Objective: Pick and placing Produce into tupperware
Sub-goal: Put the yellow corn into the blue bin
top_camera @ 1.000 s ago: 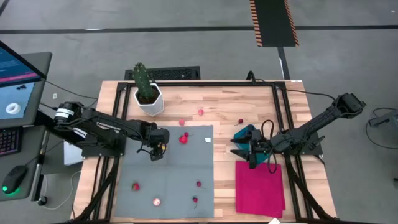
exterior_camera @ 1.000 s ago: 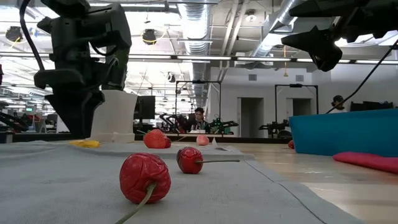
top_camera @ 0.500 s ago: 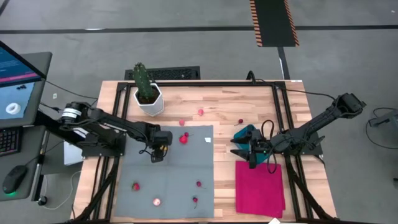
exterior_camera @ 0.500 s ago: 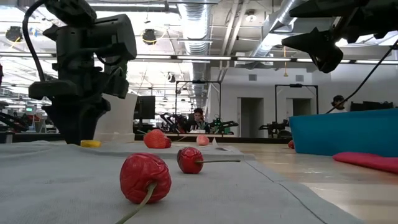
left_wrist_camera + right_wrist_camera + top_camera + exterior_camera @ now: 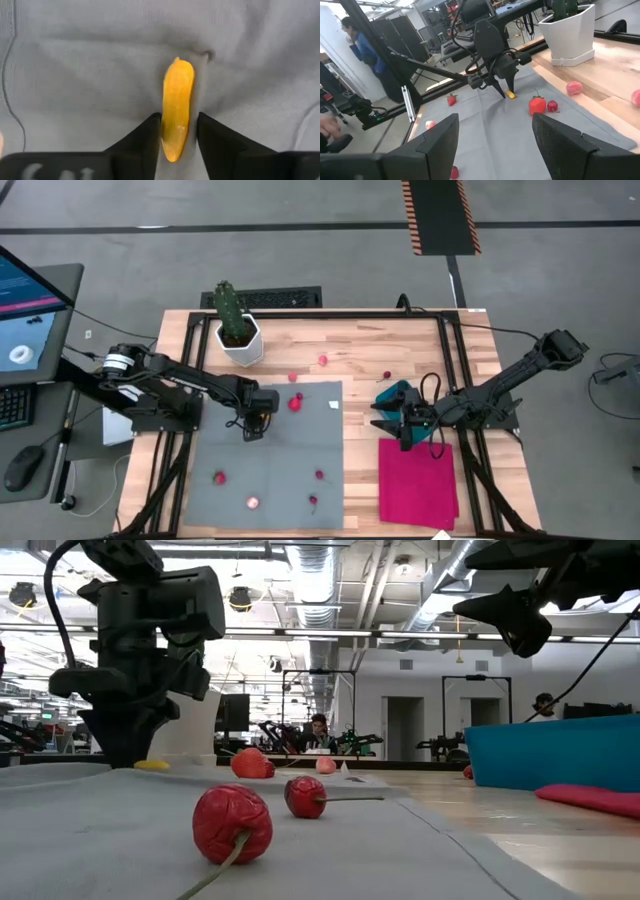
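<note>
The left end effector [image 5: 252, 423] is down on the grey fabric mat [image 5: 265, 490] that covers the near-left part of the light wooden desk [image 5: 360, 350]. In the left wrist view its two dark fingers [image 5: 142, 137] stand on either side of a small yellow banana-shaped toy [image 5: 176, 107], pinching it against the puckered cloth. A red strawberry-like toy [image 5: 296, 403] lies just beside that end effector. More small red and pink produce pieces are scattered on the mat, among them a wrinkled red fruit with a stem [image 5: 233, 824] and a red cherry with a long stem [image 5: 305, 797] in the low view. The right end effector [image 5: 404, 430] hovers over the small teal rectangular plastic tub [image 5: 397, 396], its fingers spread wide with nothing between them. A magenta cloth [image 5: 418, 485] lies next to the tub. A tall green cactus in a white hexagonal pot [image 5: 238, 330] stands at the desk's far-left corner.
</note>
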### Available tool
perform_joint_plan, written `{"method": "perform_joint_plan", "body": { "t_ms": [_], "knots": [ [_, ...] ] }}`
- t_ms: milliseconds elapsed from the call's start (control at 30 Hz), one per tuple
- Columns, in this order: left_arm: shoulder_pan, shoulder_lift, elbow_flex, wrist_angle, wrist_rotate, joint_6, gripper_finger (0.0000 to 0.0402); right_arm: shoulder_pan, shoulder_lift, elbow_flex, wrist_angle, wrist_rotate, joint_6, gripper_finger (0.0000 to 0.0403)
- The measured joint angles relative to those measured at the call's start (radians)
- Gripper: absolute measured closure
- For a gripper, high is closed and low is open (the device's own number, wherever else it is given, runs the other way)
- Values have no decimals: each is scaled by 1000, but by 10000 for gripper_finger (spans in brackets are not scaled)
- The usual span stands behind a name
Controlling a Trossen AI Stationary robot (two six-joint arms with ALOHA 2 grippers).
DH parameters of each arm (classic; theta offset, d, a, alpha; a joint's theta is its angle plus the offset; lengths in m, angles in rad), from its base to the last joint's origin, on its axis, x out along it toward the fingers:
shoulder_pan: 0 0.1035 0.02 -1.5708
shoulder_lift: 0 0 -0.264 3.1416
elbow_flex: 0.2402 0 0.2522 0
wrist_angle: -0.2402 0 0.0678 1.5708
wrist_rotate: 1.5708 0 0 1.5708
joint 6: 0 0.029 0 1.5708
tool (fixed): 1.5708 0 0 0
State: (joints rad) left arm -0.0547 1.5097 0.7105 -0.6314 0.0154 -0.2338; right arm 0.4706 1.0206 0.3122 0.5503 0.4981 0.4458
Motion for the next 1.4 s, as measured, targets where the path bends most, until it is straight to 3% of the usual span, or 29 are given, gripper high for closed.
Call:
{"method": "perform_joint_plan", "body": {
  "t_ms": [167,300,667,900,1133,1400],
  "knots": [
    [0,0,0,-17,4,-4,308,0,0,0,0,0,0,127],
    [0,0,0,-20,5,-36,301,0,0,0,0,0,0,127],
    [1,-2,1,-76,-81,-59,173,0,0,0,0,0,0,127],
    [-1,-2,1,-132,-235,-89,104,0,0,0,0,0,0,127],
    [-35,2,20,-109,-159,-172,75,0,29,1,8,0,0,127],
    [-99,2,21,-124,-161,-178,63,-16,122,1,83,0,44,127]
  ]
}}
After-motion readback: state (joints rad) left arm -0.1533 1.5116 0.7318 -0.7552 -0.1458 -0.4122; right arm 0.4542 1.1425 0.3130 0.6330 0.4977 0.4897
